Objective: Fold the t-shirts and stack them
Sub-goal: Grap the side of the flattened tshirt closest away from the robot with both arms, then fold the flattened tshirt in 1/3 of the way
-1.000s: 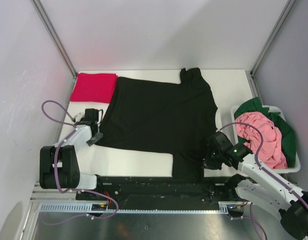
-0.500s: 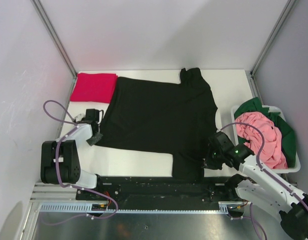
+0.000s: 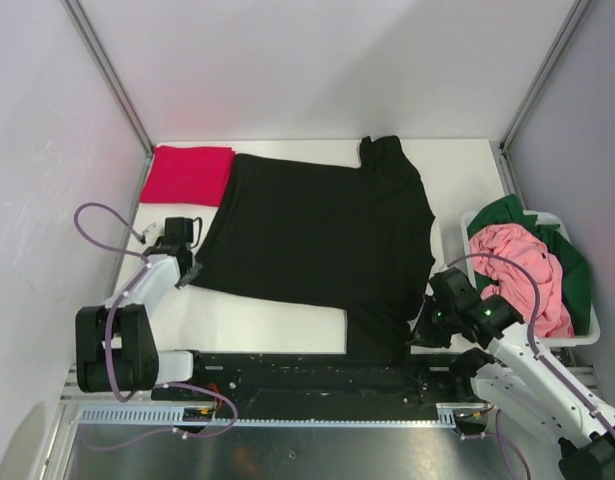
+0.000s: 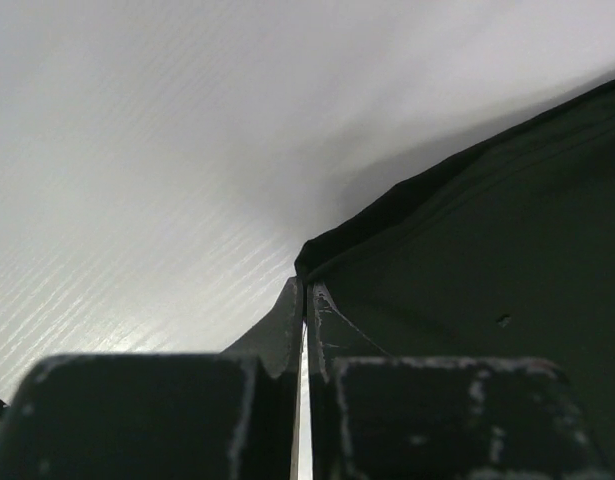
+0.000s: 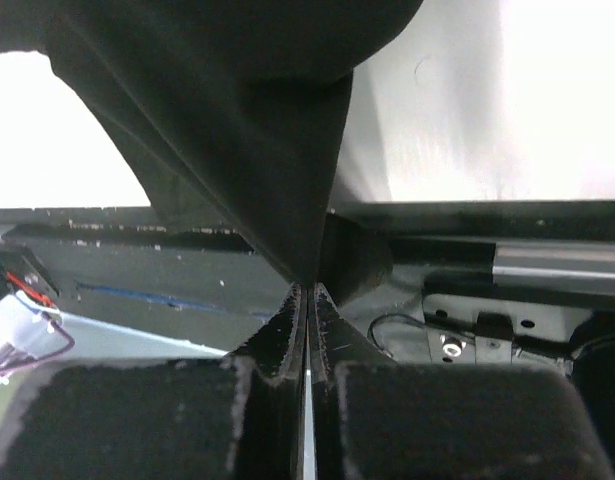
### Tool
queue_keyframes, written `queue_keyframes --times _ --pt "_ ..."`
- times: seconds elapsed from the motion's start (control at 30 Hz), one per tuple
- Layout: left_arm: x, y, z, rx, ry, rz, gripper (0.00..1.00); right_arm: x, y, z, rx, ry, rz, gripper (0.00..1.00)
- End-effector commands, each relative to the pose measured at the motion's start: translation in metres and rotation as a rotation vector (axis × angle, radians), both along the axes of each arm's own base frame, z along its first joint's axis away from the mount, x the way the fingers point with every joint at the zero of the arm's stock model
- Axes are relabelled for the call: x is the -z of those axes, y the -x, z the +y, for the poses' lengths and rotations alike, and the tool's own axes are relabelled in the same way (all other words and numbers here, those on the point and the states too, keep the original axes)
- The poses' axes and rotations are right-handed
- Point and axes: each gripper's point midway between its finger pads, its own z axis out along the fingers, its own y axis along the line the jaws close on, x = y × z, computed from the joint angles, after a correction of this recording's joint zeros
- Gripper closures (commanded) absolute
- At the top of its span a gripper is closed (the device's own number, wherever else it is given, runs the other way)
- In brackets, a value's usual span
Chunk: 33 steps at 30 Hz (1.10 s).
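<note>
A: Nearest first. Right arm's fingers (image 5: 292, 325)?
B: Together, clamped on the black t-shirt (image 3: 322, 235). In the wrist view the cloth ran up out of the tips in a taut fold. From overhead they sat at the shirt's near right corner, by the near sleeve, at the near edge of the surface (image 3: 277, 322).
A: Left arm's fingers (image 4: 287, 322)?
B: Together too, only a sliver of light between them, at the near left corner of the hem. It looked pinched: the edge was a bit lifted, with shadow under it.
A: Which way did the shirt lie from them?
B: All of it lay beyond both pairs, toward the far side. It was spread flat, long axis left to right, hem on the left, shoulders on the right. The two grips marked the ends of the near edge, one arm per corner, neither nearer the middle.
A: Next move?
B: My guess: carry that near edge away over the body, both arms moving together and level.
A: Rest?
B: The pink t-shirt (image 3: 522, 275) and green t-shirt (image 3: 575, 270) were bunched in the basket (image 3: 467, 222) at right, not yet folded. The red t-shirt (image 3: 187, 173) lay folded at the far left, just beside the black hem. Couldn't tell if they touched.
</note>
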Motion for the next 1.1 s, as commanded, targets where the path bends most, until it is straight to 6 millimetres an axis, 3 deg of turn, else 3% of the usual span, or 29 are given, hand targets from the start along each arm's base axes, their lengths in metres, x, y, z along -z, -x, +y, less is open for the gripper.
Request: queue_keyframes --times 0.0,0.2,0.43,0.63,0.77,0.93,1.07 --pt "-0.007 0.003 -0.002 -0.037 0.033 -0.062 1.00 -0.020 0.027 0.007 -0.067 -0.064 0.047 1.00" --pt "-0.008 0.004 -0.007 -0.032 0.059 -0.079 1.00 -0.026 0.053 0.012 -0.137 -0.066 0.102 1.00" --pt "-0.014 0.000 -0.010 -0.007 0.069 -0.095 1.00 -0.037 0.037 0.021 -0.167 0.002 0.053 1.00" --pt "-0.043 -0.028 -0.016 0.065 0.045 -0.161 1.00 -0.057 -0.016 0.008 -0.073 0.038 -0.056 1.00" --pt "-0.059 -0.060 -0.036 0.145 0.022 -0.185 1.00 -0.061 -0.066 0.002 -0.003 0.038 -0.120 1.00" --pt "-0.052 -0.094 -0.055 0.187 0.038 -0.159 1.00 -0.056 -0.122 -0.003 0.086 0.050 -0.196 1.00" --pt "-0.045 -0.118 -0.063 0.207 0.046 -0.139 1.00 -0.046 -0.156 -0.007 0.160 0.051 -0.215 1.00"
